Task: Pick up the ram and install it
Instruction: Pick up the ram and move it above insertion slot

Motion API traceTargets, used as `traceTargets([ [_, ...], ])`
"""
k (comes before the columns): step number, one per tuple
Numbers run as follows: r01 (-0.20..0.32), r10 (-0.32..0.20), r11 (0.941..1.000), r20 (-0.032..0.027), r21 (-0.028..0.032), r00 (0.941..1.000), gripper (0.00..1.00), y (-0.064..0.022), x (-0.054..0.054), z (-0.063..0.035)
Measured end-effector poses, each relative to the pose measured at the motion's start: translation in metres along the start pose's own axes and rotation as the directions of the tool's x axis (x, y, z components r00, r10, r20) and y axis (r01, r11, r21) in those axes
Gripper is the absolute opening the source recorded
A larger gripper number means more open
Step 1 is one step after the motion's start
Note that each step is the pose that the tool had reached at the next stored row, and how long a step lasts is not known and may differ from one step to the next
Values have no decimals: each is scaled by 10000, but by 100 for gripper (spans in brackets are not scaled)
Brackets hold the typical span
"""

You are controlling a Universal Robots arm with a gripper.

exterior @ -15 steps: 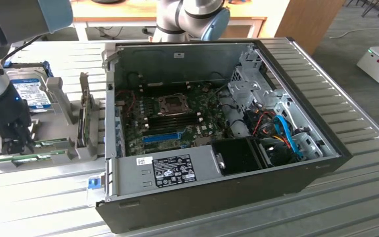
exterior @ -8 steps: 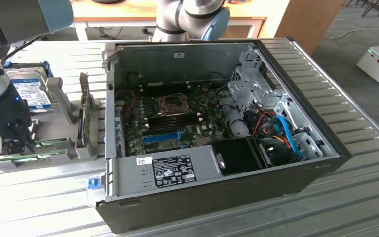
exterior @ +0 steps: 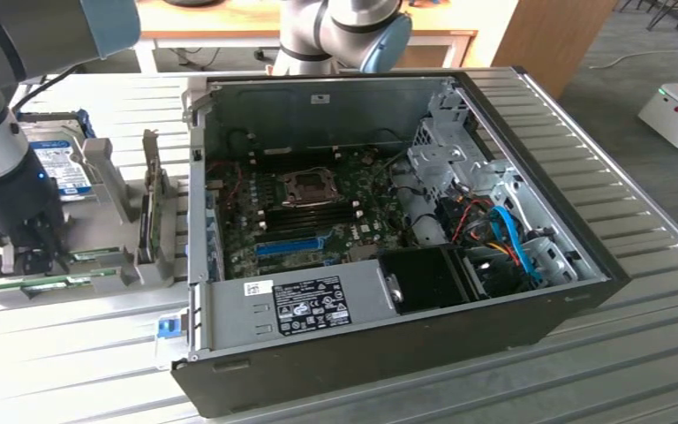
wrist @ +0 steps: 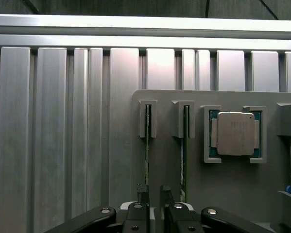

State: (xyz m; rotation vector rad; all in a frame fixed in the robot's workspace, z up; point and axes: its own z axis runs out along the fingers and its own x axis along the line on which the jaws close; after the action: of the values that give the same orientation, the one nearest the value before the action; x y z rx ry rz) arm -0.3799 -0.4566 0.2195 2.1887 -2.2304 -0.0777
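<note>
The ram [wrist: 147, 145] stands on edge in its grey holder [wrist: 232, 194], lower left of the exterior view. The gripper [wrist: 154, 190] hovers just above it, jaws spread; nothing is lifted or installed yet.

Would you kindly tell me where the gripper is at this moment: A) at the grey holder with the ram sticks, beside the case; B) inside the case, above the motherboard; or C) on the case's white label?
A: the gripper hangs at the holder, outside the case, with its jaws open close to a ram stick standing on edge in a slot.
</note>
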Motion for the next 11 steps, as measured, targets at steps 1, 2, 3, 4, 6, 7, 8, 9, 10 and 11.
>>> traceTargets([
  [1,0,0,10000,0,-1,10000,24,-11,0,0],
  [2,-1,1,10000,0,-2,10000,24,-21,-1,-1],
  [3,0,0,10000,0,-2,10000,24,-30,-1,-1],
  [4,-1,1,10000,0,-2,10000,24,-38,-1,-2],
  [6,0,0,10000,1,-2,10000,24,-52,-1,-2],
  [7,0,0,10000,0,-2,10000,24,-58,-1,-3],
  [8,-1,1,10000,0,-2,10000,24,-61,-2,-3],
  [9,-2,2,10000,1,-2,10000,24,-61,-2,-3],
  [10,-2,2,10000,1,-2,10000,24,-61,-2,-2],
  [11,-1,1,10000,0,-3,10000,24,-61,-2,-3],
])
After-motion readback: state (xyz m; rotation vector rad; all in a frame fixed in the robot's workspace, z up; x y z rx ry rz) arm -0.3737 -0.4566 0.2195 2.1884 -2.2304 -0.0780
